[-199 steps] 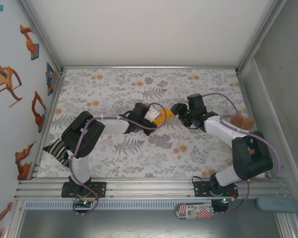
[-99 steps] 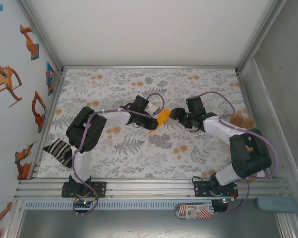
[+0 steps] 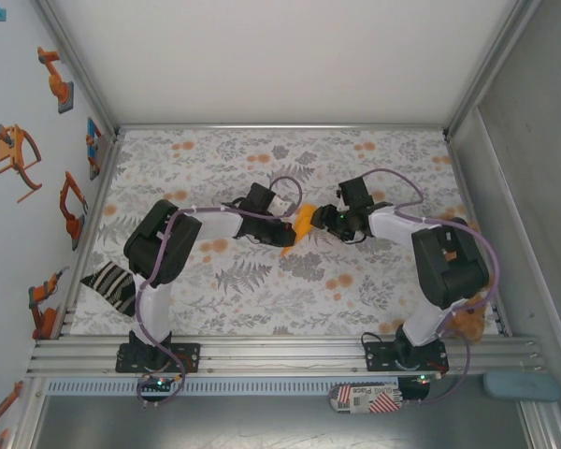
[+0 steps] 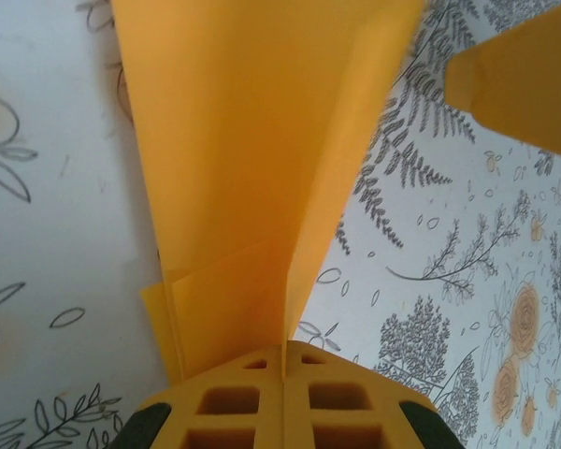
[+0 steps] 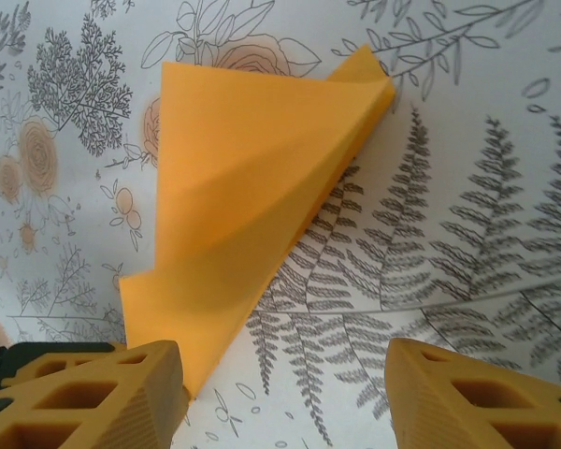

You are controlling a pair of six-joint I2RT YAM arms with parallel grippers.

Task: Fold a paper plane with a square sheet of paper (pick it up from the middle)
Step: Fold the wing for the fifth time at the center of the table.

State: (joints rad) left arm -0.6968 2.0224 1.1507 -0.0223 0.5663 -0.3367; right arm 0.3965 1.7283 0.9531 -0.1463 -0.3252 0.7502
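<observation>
From above, the left pincer (image 3: 287, 231) pinches the half-folded paper plane (image 3: 303, 223) over the middle of the flowery desk (image 3: 374, 159). The right pincer (image 3: 327, 218) is just beside it.

Left wrist: the pincer (image 4: 282, 354) is clamped tight on the plane (image 4: 252, 168).

Right wrist: that pincer (image 5: 285, 393) gapes wide, holding nothing, with the plane (image 5: 252, 187) just in front.

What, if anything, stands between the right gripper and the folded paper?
Nothing visible. The right gripper faces the folded paper with open jaws, with only floral cloth underneath. The left gripper is shut on the paper.
</observation>
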